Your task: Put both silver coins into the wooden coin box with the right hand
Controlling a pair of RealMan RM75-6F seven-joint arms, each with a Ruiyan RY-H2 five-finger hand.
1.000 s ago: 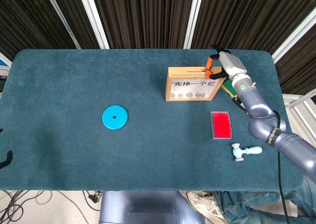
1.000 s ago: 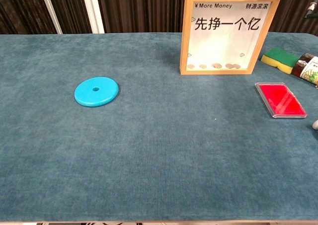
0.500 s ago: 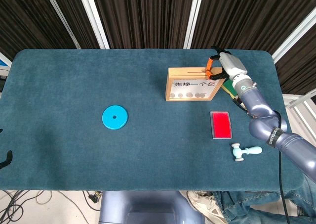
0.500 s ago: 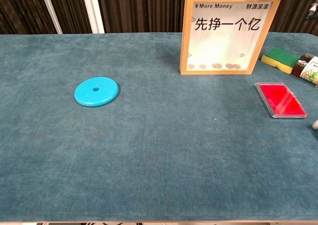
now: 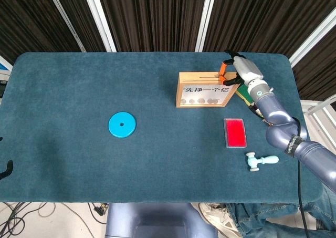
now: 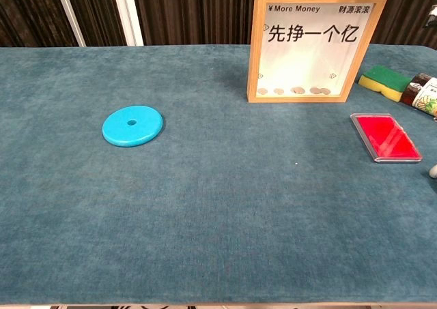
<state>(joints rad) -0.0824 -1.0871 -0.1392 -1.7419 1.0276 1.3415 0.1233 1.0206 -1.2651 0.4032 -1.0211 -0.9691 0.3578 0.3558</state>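
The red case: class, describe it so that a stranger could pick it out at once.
Find the wooden coin box standing right of centre, toward the table's far edge. Just in front of it, slightly right, lies the red case: flat, rectangular, clear-edged, the only red thing, unlike the pale blue toy hammer nearer the table edge.

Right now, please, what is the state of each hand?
Left hand: only the fingertips in view, at the left edge of the head view.
Right hand: at the top of the wooden coin box; whether it holds a coin cannot be told.

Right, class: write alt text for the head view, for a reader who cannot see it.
The robot's right hand reaches to the top edge of an upright wooden coin box with coins lying inside, on a teal table. A blue disc lies to the left; a red case and a small light blue hammer lie nearer the robot.
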